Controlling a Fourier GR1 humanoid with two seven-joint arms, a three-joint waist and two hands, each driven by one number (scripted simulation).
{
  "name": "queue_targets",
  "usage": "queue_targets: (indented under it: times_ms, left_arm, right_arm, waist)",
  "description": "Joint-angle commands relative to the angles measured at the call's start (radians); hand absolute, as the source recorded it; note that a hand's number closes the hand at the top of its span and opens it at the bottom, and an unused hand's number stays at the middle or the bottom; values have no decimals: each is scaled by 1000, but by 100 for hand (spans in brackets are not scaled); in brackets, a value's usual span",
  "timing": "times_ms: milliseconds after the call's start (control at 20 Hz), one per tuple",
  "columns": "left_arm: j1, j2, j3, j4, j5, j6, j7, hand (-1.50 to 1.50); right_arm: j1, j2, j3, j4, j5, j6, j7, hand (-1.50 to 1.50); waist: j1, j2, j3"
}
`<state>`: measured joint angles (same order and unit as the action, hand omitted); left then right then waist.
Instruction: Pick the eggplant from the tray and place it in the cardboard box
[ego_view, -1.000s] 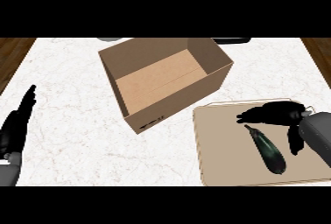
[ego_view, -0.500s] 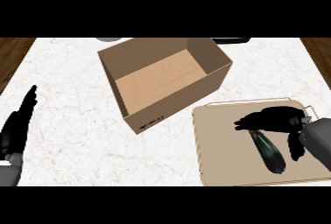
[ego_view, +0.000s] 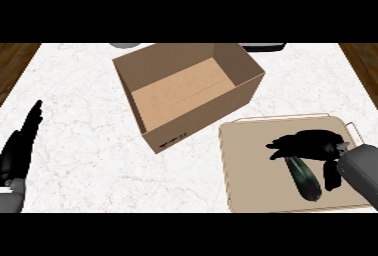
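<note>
Head view is showing the right black hand (ego_view: 314, 144) curling over the top end of the dark green eggplant (ego_view: 303, 179), lying on the beige tray (ego_view: 251, 170); the open brown cardboard box (ego_view: 184, 90) is sitting alongside on white marble tabletop (ego_view: 81, 125), left hand (ego_view: 21, 145) resting straight-fingered.

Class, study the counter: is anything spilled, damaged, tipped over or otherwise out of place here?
Nothing stands out. The cardboard box sits open and upright, turned at an angle to the tray. The eggplant lies whole on the tray under the right hand. The left hand rests open at the left edge.
</note>
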<state>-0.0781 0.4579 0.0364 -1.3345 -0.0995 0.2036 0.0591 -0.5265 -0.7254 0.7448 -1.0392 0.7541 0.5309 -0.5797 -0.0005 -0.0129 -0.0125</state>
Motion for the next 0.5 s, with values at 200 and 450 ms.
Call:
queue_targets:
  times_ms: [200, 450]
  left_arm:
    - [-20, -21, -3, -26, -32, 3, 44, 0]
    - [-62, -18, 19, 32, -40, -22, 30, 0]
  right_arm:
    - [34, 145, -63, 98, 69, -203, -21, 150]
    - [21, 131, -124, 54, 101, -239, -49, 150]
  waist:
    - [12, 15, 14]
    - [2, 14, 13]
